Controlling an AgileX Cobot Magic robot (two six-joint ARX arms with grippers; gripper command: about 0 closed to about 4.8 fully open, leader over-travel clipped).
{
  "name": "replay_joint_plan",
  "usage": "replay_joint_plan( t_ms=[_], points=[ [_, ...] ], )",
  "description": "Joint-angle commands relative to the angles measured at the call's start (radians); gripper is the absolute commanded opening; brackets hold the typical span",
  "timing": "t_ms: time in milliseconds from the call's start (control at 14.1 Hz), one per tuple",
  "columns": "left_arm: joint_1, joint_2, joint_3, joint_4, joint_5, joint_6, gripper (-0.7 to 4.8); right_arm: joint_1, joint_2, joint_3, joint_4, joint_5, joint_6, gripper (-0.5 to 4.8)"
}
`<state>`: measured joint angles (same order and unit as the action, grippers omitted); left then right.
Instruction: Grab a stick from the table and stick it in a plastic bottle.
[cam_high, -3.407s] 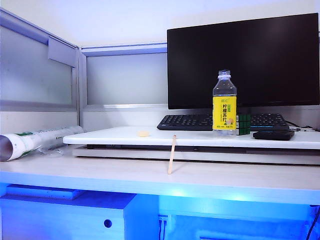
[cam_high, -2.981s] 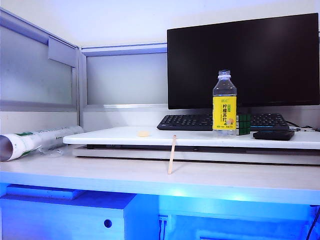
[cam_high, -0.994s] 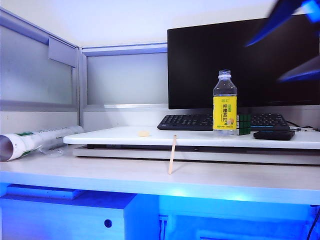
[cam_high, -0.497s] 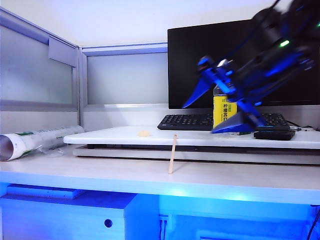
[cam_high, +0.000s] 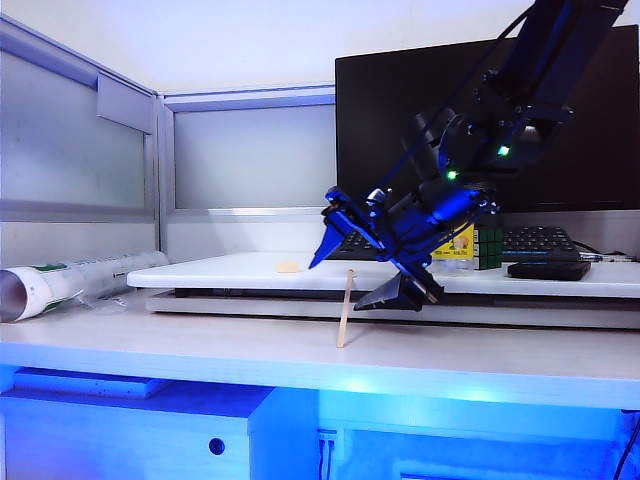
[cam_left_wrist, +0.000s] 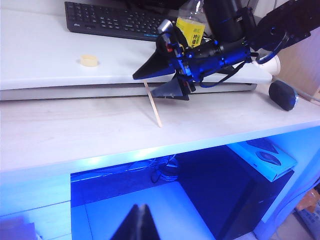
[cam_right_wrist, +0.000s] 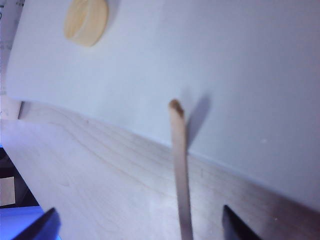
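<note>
The stick (cam_high: 345, 309) leans against the raised board's edge on the table (cam_high: 300, 360). The right claw (cam_high: 362, 279), jaws wide, straddles it. The plastic bottle (cam_left_wrist: 190, 22) stands behind the arm. The left claw (cam_left_wrist: 138, 227) is closed above the table.

Office cubicle, as we log it: grey partition panels (cam_high: 90, 150), a dark monitor (cam_high: 400, 120), a black keyboard (cam_left_wrist: 115, 20), all around a white counter (cam_high: 200, 350).

Pale matt wood stick (cam_right_wrist: 181, 170), smooth white table (cam_high: 200, 355)
</note>
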<state>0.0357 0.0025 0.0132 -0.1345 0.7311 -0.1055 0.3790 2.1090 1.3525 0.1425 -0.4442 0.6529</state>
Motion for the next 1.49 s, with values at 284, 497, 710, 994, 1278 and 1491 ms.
replay_joint_plan(
  t_ms=[284,497,710,994,1278,1491],
  points=[
    [0.000,0.000,0.000,-0.006,0.010,0.000,-0.05,0.040,0.051,0.004,0.011,0.060,0.003,1.64],
    [0.000,0.001,0.000,-0.006,0.010,0.000,-0.05,0.039,0.000,0.005,0.025,0.061,-0.004,-0.07],
    [0.000,0.001,0.000,-0.006,0.010,0.001,-0.05,0.039,-0.050,0.016,0.026,0.060,-0.034,-0.07],
    [-0.002,0.001,0.000,0.010,0.010,0.001,-0.05,0.039,-0.134,0.035,0.029,0.057,-0.039,-0.07],
    [-0.008,0.000,0.000,0.033,0.006,0.001,-0.05,0.020,-0.318,0.148,0.010,0.068,-0.181,-0.07],
    [-0.008,0.000,-0.001,0.072,0.004,0.003,-0.05,0.000,-0.318,0.313,-0.126,0.140,-0.363,-0.07]
  ],
)
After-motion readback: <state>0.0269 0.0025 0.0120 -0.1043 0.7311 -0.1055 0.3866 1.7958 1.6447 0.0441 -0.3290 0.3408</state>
